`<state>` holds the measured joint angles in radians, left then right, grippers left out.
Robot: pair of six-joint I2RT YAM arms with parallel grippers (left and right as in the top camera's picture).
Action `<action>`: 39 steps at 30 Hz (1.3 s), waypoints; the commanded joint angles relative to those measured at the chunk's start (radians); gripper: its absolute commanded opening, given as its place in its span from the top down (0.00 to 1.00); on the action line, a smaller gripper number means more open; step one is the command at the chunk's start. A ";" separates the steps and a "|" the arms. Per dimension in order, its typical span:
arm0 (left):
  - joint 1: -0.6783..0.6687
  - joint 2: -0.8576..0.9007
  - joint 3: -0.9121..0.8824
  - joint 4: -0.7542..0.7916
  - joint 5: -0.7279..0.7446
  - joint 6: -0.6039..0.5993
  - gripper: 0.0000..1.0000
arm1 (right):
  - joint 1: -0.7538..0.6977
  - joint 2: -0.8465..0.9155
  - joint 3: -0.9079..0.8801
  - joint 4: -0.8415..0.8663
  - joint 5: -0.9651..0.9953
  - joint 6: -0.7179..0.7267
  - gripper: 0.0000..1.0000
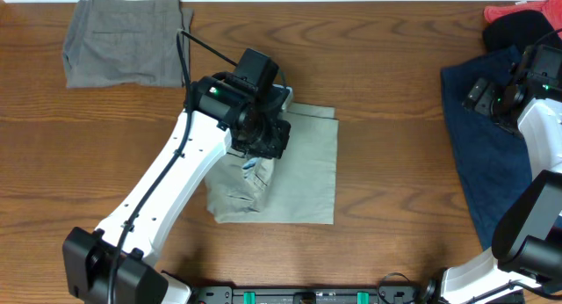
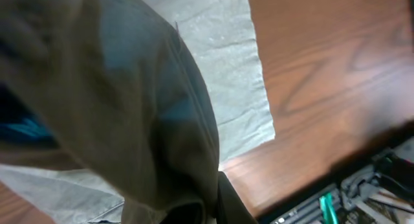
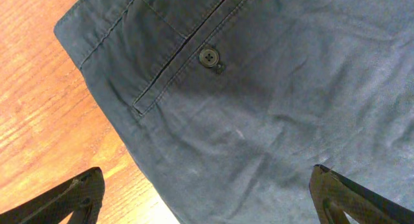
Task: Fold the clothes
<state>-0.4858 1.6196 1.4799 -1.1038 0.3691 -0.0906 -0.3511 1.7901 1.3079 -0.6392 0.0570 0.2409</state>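
The pale khaki shorts (image 1: 303, 168) lie partly folded in the middle of the table. My left gripper (image 1: 263, 141) is over their left part, shut on a fold of the khaki cloth (image 2: 162, 120), which hangs close across the left wrist view. The flat part of the shorts (image 2: 223, 49) lies below it. My right gripper (image 3: 207, 198) is open and empty, hovering over the navy blue garment (image 3: 272, 107) with a buttoned pocket; that garment lies at the right edge of the table (image 1: 479, 155).
A folded grey-khaki garment (image 1: 123, 40) lies at the back left. A black garment (image 1: 518, 27) and a red one (image 1: 518, 10) sit at the back right. Bare wood (image 1: 395, 93) lies between the shorts and the navy garment. A rail (image 1: 307, 295) runs along the front edge.
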 commanded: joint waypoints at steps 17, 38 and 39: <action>-0.186 0.148 -0.010 0.064 0.077 -0.002 0.94 | -0.001 -0.023 0.010 -0.001 0.006 -0.010 0.01; -0.265 0.141 0.002 0.035 0.076 -0.034 0.24 | -0.001 -0.023 0.010 -0.001 0.006 -0.010 0.01; -0.263 0.135 0.002 0.032 0.076 -0.034 0.24 | -0.001 -0.023 0.010 -0.001 0.006 -0.010 0.01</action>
<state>-0.7574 1.8053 1.4792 -1.0622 0.4389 -0.1272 -0.3511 1.7901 1.3079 -0.6392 0.0570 0.2409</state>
